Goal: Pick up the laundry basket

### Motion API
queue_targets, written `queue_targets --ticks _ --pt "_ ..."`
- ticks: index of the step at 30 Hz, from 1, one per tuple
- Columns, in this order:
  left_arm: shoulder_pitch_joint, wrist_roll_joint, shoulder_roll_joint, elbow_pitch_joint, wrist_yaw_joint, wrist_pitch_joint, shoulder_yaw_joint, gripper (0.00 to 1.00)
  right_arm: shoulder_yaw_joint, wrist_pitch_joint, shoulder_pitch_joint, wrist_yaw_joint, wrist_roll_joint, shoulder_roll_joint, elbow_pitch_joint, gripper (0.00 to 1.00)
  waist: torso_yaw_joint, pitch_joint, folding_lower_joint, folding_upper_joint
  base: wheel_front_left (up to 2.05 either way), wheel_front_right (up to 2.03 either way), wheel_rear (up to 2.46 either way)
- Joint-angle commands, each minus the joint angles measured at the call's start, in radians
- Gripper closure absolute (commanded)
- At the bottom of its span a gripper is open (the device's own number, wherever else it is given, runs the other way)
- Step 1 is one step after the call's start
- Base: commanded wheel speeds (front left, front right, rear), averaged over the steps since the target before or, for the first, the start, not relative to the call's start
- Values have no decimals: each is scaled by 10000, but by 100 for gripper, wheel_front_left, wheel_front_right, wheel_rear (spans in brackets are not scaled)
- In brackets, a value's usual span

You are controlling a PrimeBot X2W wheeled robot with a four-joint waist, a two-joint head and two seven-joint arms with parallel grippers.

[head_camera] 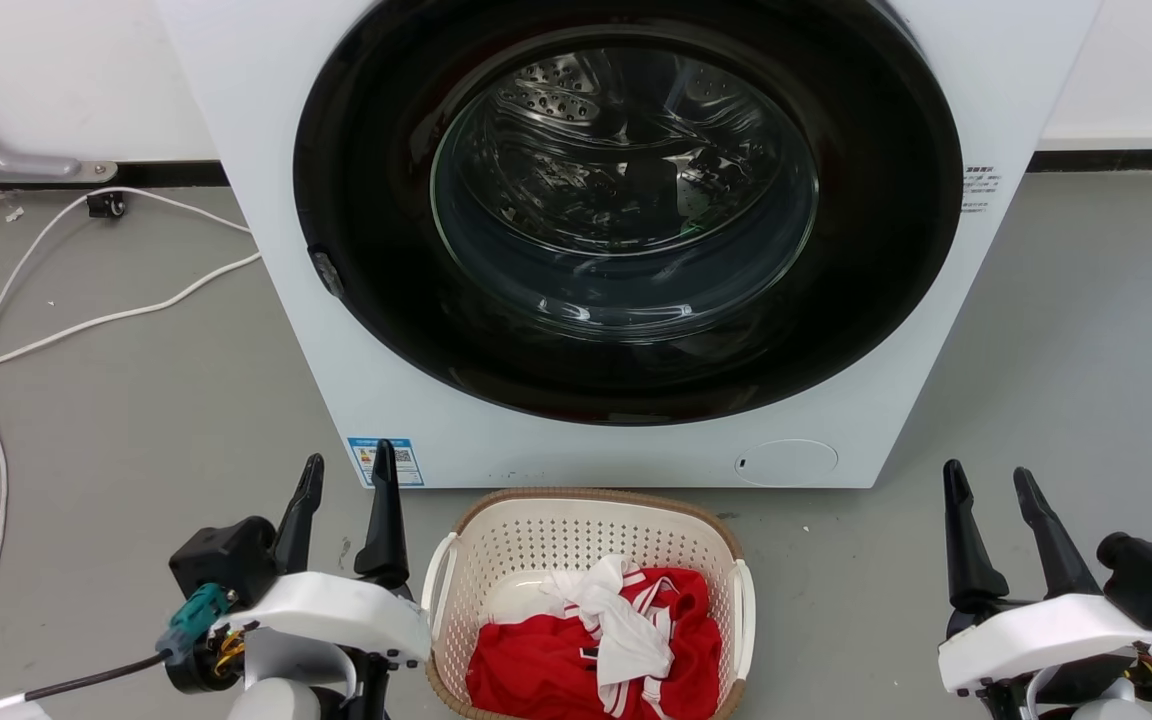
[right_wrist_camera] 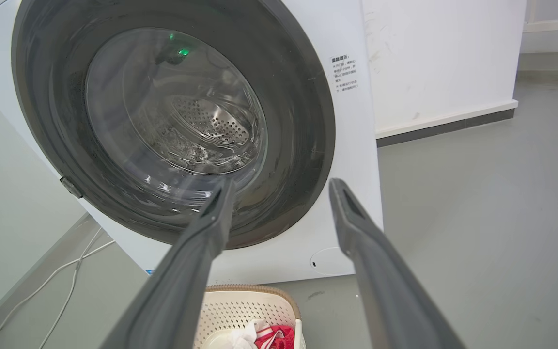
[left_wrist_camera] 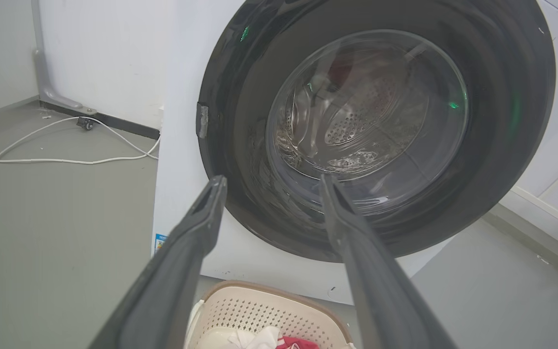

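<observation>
Now, laundry basket [head_camera: 586, 530] sits on floor [head_camera: 116, 420] between my end effectors, near washing machine [head_camera: 266, 150]. Left end effector [head_camera: 348, 455] just beside its white handle [head_camera: 436, 590]; right end effector [head_camera: 988, 470] well apart. Both released, empty.

Cream perforated laundry basket [head_camera: 556, 535], brown woven-look rim [head_camera: 586, 493], red and white clothes [head_camera: 536, 665], white washing machine [head_camera: 236, 120]

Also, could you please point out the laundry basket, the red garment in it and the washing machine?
laundry basket [head_camera: 576, 538]: head view, on its perforated back wall.
red garment [head_camera: 536, 665]: head view, on its plain red cloth.
washing machine [head_camera: 626, 200]: head view, on the door glass.
</observation>
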Motion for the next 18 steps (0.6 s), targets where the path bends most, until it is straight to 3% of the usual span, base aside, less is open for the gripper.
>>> queue_targets --ticks 1,18 --pt "-198 258 16 -53 46 -92 -37 0 24 -96 6 0 -246 10 -35 0 1 3 0 0 0 0 0" --pt "-272 1949 9 298 186 -489 -236 0 106 -271 118 -1 -1902 21 -49 0 34 19 0 0 0 0 0"
